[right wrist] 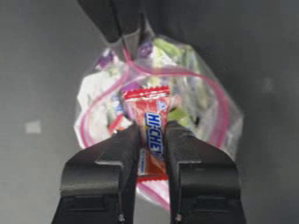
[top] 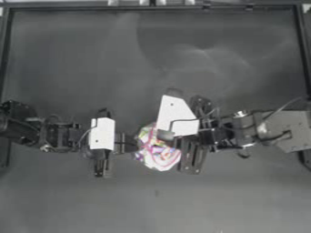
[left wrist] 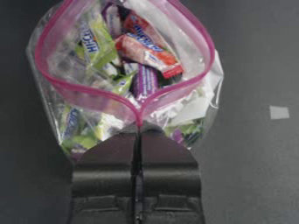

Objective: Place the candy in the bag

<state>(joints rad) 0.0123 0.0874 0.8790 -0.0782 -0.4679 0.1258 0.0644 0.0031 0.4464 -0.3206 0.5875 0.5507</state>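
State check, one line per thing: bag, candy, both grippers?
bag: mouth open, seal strip pinched at one end
candy: held over the bag's open mouth, not yet released
left gripper: shut on bag's seal
right gripper: shut on candy

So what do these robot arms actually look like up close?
Both arms are dark, jointed metal with thin cables looped along them. Each carries a white boxy block near the wrist. The left end effector and the right end effector each end in two flat black jaws with rounded shoulders. No markings are readable.
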